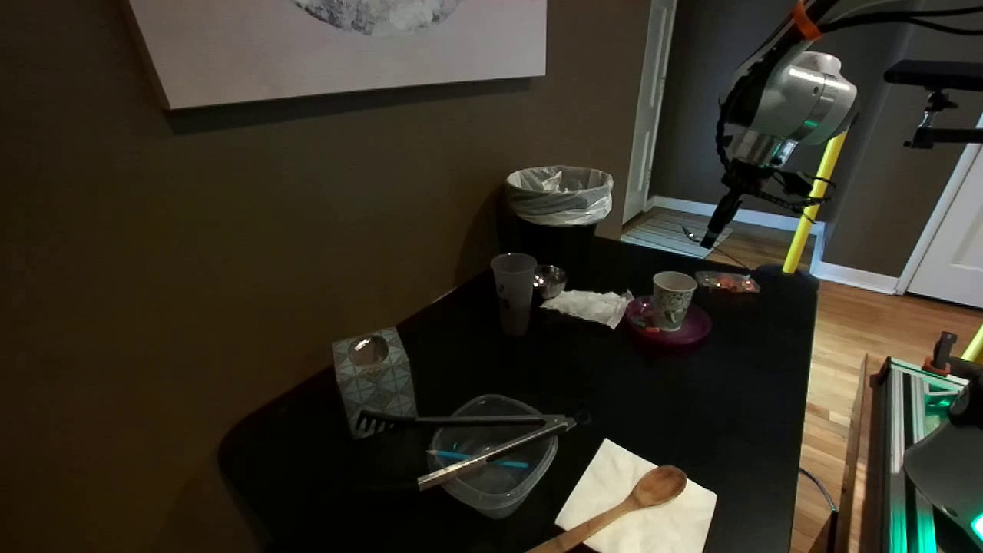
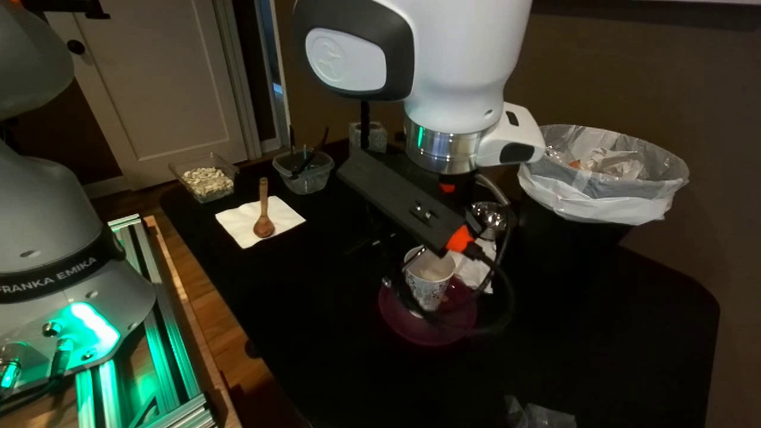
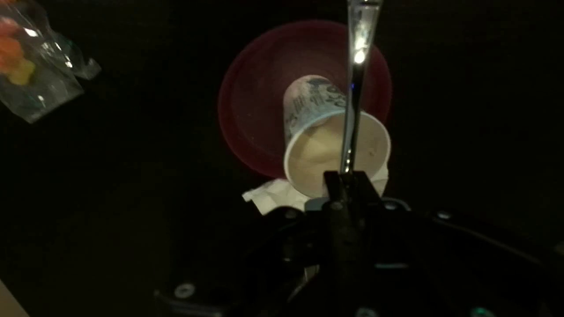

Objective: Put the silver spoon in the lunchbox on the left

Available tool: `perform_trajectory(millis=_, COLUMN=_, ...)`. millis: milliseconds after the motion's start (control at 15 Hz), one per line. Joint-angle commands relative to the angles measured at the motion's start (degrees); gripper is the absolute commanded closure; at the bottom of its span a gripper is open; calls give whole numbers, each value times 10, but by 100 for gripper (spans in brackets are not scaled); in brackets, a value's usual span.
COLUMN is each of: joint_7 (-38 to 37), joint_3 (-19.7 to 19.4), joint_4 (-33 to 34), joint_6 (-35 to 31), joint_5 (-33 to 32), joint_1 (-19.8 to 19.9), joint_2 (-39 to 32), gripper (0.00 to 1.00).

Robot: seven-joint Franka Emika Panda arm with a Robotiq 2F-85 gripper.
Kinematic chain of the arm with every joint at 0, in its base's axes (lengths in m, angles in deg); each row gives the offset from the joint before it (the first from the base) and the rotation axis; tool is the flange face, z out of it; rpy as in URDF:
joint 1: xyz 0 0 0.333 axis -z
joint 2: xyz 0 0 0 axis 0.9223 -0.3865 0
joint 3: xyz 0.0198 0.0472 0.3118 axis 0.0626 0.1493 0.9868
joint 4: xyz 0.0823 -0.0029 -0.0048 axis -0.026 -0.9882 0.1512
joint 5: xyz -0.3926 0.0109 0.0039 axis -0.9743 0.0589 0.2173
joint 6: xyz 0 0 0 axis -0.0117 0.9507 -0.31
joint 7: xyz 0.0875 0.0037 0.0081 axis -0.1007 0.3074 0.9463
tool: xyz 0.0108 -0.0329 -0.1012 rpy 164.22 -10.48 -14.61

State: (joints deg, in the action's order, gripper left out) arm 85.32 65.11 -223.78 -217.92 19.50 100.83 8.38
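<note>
One silver spoon [image 3: 356,81], pinched in my jaws, overlaps the paper cup [image 3: 315,132] in the wrist view; swung too low, it could topple the cup.

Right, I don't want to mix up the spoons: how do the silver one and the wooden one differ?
The silver spoon is shiny grey; the wooden spoon is brown. The silver spoon is held in the air by the gripper, while the wooden spoon lies across a white napkin. Both are long and narrow overall.
</note>
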Motion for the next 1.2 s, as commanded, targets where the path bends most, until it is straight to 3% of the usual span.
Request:
perform_trajectory(millis=0, joint_7=61, joint_3=-25, joint_4=-61, joint_6=-28, joint_5=39, joint_1=-102, joint_2=82, gripper=98)
perform_trajectory(millis=533, joint_7=117, joint_3=-34, joint_4=-144, joint_6=-17, joint_5=27, joint_1=-310, joint_2=203, gripper=98)
perform_trajectory(millis=600, joint_7=128, joint_3=-47, joint_4=-135, joint_6=-18, joint_5=22, joint_1=-320, joint_2=195, gripper=98)
perform_trajectory(millis=667, joint_7=80, joint_3=-45, joint_4=-123, joint_6=-17, joint_5=8, joint_1=-319, joint_2=179, gripper=91)
perform_trajectory(millis=867, joint_7=100, joint_3=-55, joint_4=-125, joint_6=-17, joint_5=9, joint_1=-334, joint_2=187, gripper=91)
perform_trajectory(millis=933, joint_7=105, joint_3=-59, joint_4=-125, joint_6=-16, joint_5=10, joint_1=-333, joint_2=187, gripper=98)
perform_trajectory(millis=1133, joint_7=143, joint_3=-40, joint_4=-115, joint_6=-30, joint_5=56, joint_1=-405, joint_2=187, gripper=98)
